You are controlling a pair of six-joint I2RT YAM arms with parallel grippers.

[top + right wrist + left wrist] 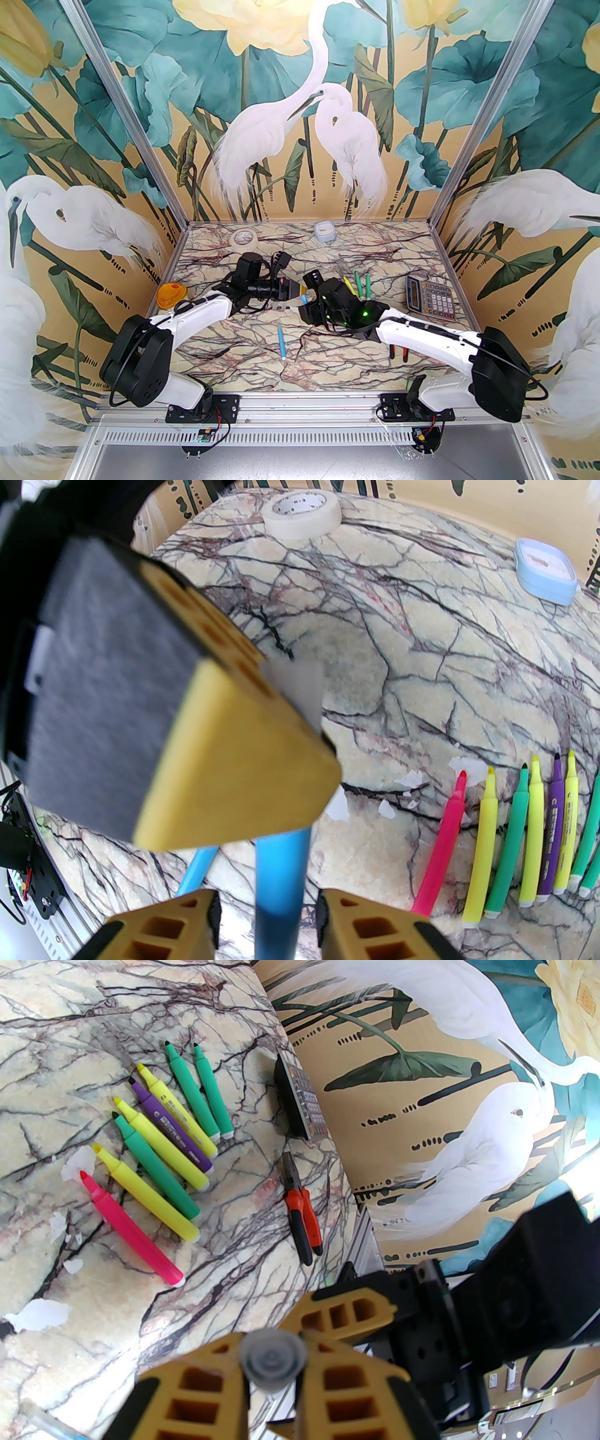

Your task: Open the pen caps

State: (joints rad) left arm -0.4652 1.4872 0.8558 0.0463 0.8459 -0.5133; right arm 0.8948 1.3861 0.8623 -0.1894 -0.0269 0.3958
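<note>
My left gripper [273, 1384] is shut on a clear pen cap [272, 1358], seen end-on between its yellow fingers. In the right wrist view a blue pen barrel [280, 883] runs up from between the fingers of my right gripper [267, 902] and passes behind the left gripper's fingers [243, 761]. The right jaws stand open, with a gap on each side of the barrel. I cannot tell whether the cap is still seated on the pen. Both grippers meet above the table's middle [300, 297]. Several uncapped markers [164, 1147] lie in a row, with whitish bits [77, 1166] near their tips.
A second blue pen [282, 342] lies on the near middle of the table. Red-handled pliers [302, 1213] and a calculator [429, 297] sit at the right. A tape roll [244, 239] and a pale blue timer [324, 231] stand at the back. An orange object [172, 295] rests at the left edge.
</note>
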